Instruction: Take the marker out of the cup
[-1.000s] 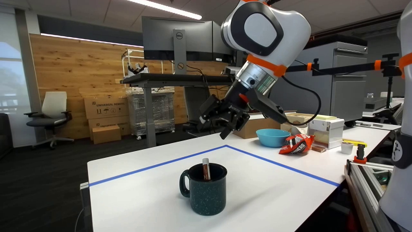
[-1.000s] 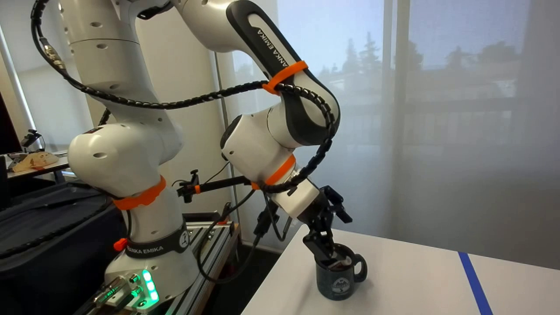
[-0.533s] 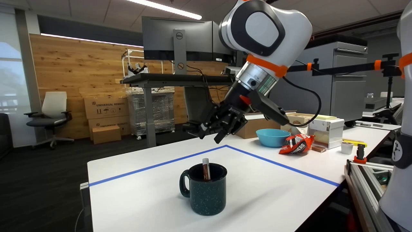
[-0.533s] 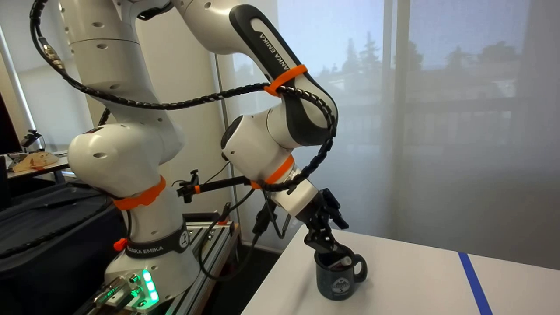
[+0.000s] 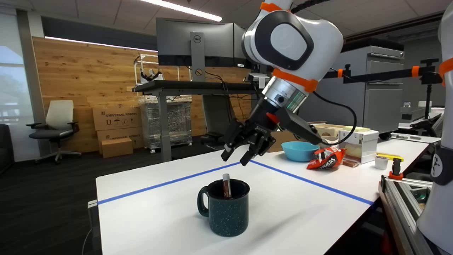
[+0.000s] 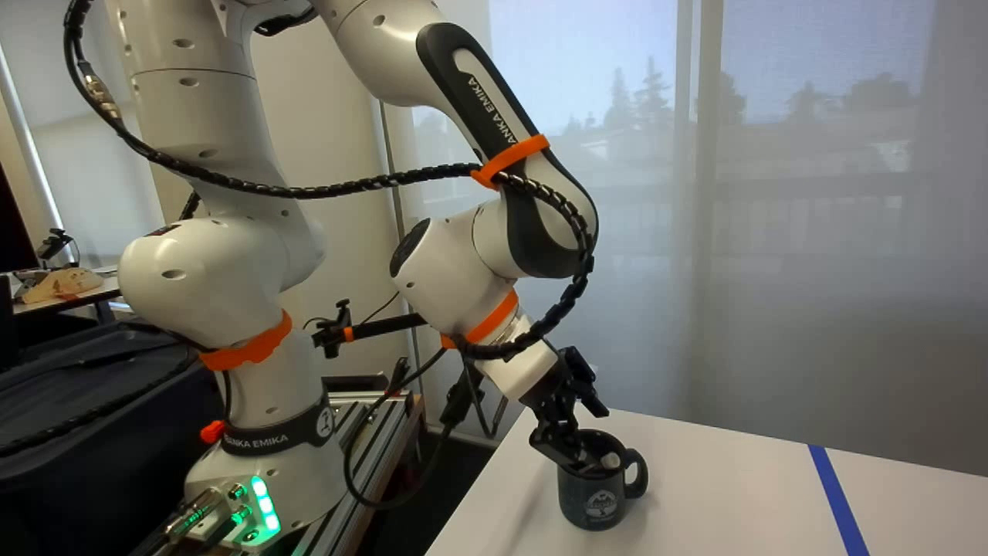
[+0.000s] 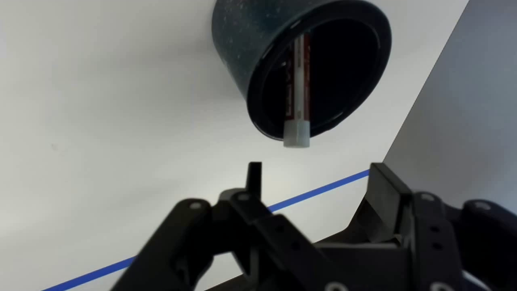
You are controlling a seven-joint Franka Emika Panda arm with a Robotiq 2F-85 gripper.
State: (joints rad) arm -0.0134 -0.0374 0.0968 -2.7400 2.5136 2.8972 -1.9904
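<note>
The dark teal mug (image 5: pixel 229 219) stands upright on the white table, its handle on the left in that exterior view; it also shows in an exterior view (image 6: pixel 590 502) and the wrist view (image 7: pixel 250 40). The marker (image 5: pixel 227 187), reddish-brown with a pale grey end, leans inside it, that end above the rim; its lower part is hidden. The marker also shows in the wrist view (image 7: pixel 298 93). My gripper (image 5: pixel 235 159) is open and empty, above and behind the mug. In the wrist view my gripper (image 7: pixel 316 165) has its fingers apart, just short of the marker's pale end.
A light blue bowl (image 5: pixel 299 152), a red snack bag (image 5: pixel 327 158) and a white box (image 5: pixel 359 145) stand at the back right of the table. Blue tape (image 5: pixel 170 182) marks lines on the tabletop. The table's edge (image 5: pixel 350 228) runs along the right side.
My gripper has moved down and its wrist has turned, so the fingertips stand more level and lower. The mug and marker have not moved.
</note>
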